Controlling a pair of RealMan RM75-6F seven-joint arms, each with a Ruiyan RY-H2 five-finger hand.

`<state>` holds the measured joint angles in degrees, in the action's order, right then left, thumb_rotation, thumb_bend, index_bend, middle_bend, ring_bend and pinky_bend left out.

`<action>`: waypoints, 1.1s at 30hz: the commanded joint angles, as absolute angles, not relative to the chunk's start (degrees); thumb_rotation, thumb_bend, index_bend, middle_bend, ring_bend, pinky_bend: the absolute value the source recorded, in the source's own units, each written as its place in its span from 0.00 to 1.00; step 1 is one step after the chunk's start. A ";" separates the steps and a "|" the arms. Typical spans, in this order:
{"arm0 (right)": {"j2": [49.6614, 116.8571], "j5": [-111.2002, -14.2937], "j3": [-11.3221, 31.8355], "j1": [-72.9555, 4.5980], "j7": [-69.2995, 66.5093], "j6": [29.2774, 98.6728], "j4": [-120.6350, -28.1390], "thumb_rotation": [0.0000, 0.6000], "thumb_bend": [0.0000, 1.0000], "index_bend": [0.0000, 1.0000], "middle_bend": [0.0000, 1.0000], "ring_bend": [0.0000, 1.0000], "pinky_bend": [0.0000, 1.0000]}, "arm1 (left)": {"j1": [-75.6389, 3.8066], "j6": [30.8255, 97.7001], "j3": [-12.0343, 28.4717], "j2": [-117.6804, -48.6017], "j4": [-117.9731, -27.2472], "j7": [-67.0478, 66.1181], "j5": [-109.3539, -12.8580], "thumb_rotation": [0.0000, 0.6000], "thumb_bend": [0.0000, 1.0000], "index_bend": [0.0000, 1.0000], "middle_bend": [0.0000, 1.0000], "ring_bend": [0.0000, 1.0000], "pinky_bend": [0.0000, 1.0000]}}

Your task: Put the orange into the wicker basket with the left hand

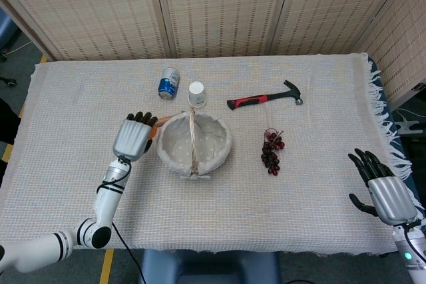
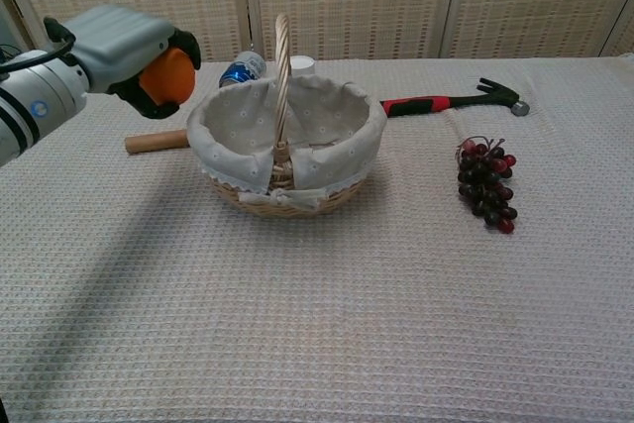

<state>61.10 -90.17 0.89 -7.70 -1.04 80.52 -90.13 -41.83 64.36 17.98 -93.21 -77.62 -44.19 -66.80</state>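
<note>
Gripping the orange (image 2: 163, 80), fingers wrapped round it, left robot hand (image 2: 134, 54) hangs at upper left of chest view, just left of the basket (image 2: 287, 146) rim. Basket opening lies frame-right of it. Right robot hand (image 1: 385, 191), open, sits far off at lower right.

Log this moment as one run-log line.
phase: carry | left hand: holds orange, just left of wicker basket rim, not yet over it | right hand: open, idle at table's right edge
</note>
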 commanded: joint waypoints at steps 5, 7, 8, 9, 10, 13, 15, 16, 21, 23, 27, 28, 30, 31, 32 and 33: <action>61.30 -89.82 0.98 -7.79 -0.67 80.30 -90.13 1.00 0.19 0.00 0.00 0.00 0.24 | -42.72 66.08 18.59 -92.73 -79.27 -43.79 -65.07 1.00 0.44 0.35 0.43 0.57 0.70; 61.35 -89.77 0.92 -7.85 -0.37 80.11 -90.19 1.00 0.19 0.00 0.00 0.00 0.24 | -43.15 66.18 18.78 -92.54 -80.69 -43.53 -65.09 1.00 0.44 0.35 0.43 0.57 0.70; 61.36 -89.84 0.83 -7.86 -0.19 80.03 -90.22 1.00 0.19 0.00 0.00 0.00 0.24 | -43.45 66.26 19.04 -92.57 -81.67 -43.32 -64.86 1.00 0.43 0.35 0.43 0.57 0.70; 61.35 -89.94 0.76 -7.88 -0.10 80.00 -90.23 1.00 0.19 0.00 0.00 0.00 0.24 | -43.66 66.35 19.31 -92.70 -82.41 -43.18 -64.47 1.00 0.43 0.35 0.43 0.57 0.70; 61.34 -90.02 0.71 -7.88 -0.06 79.99 -90.24 1.00 0.19 0.00 0.00 0.00 0.24 | -43.86 66.45 19.59 -92.88 -83.22 -43.05 -64.01 1.00 0.43 0.35 0.44 0.57 0.70; 61.26 -90.07 0.63 -7.90 -0.17 79.96 -90.24 1.00 0.19 0.00 0.00 0.00 0.24 | -44.53 66.26 20.44 -93.48 -86.00 -42.28 -62.08 1.00 0.43 0.35 0.44 0.57 0.70; 61.12 -89.96 0.68 -7.90 -0.45 79.96 -90.24 1.00 0.19 0.00 0.00 0.00 0.24 | -44.89 66.16 20.85 -93.94 -87.84 -41.64 -60.70 1.00 0.44 0.35 0.44 0.58 0.70; 61.08 -89.93 0.72 -7.89 -0.58 80.03 -90.25 1.00 0.19 0.00 0.00 0.00 0.24 | -45.01 66.05 21.01 -94.18 -88.54 -41.20 -60.04 1.00 0.44 0.35 0.44 0.58 0.70; 60.91 -90.06 0.85 -7.57 -1.52 80.95 -90.14 1.00 0.19 0.00 0.00 0.00 0.24 | -45.65 66.30 21.57 -96.75 -90.39 -38.85 -56.30 1.00 0.43 0.35 0.44 0.58 0.70; 60.87 -90.14 0.88 -7.44 -1.86 81.31 -90.05 1.00 0.19 0.00 0.00 0.00 0.24 | -45.77 66.62 22.01 -98.55 -90.53 -37.01 -54.59 1.00 0.43 0.35 0.45 0.58 0.70; 60.81 -89.98 0.98 -7.44 -2.24 81.31 -89.94 1.00 0.19 0.00 0.00 0.00 0.24 | -45.70 68.09 23.61 -102.54 -89.89 -31.70 -52.32 1.00 0.44 0.35 0.46 0.60 0.71; 60.79 -89.94 1.00 -7.47 -2.27 81.26 -89.95 1.00 0.19 0.00 0.00 0.00 0.24 | -45.75 68.60 23.87 -103.40 -89.42 -30.71 -52.30 1.00 0.44 0.35 0.47 0.60 0.72; 60.72 -89.87 0.99 -7.54 -2.30 81.07 -89.97 1.00 0.19 0.00 0.00 0.00 0.24 | -45.86 70.07 24.48 -105.38 -88.19 -28.47 -52.74 1.00 0.45 0.35 0.47 0.60 0.72; 60.69 -89.87 0.98 -7.56 -2.30 81.03 -89.99 1.00 0.19 0.00 0.00 0.00 0.24 | -45.88 70.51 24.70 -106.05 -87.73 -27.37 -53.09 1.00 0.45 0.35 0.47 0.60 0.72; 60.65 -89.90 0.96 -7.56 -2.33 81.01 -90.01 1.00 0.19 0.00 0.00 0.00 0.24 | -45.84 70.57 24.78 -106.54 -87.36 -25.95 -53.44 1.00 0.45 0.34 0.47 0.60 0.71; 60.64 -89.92 0.95 -7.56 -2.35 81.01 -90.00 1.00 0.19 0.00 0.00 0.00 0.24 | -45.76 70.24 24.73 -106.56 -87.35 -24.94 -53.61 1.00 0.45 0.32 0.44 0.57 0.69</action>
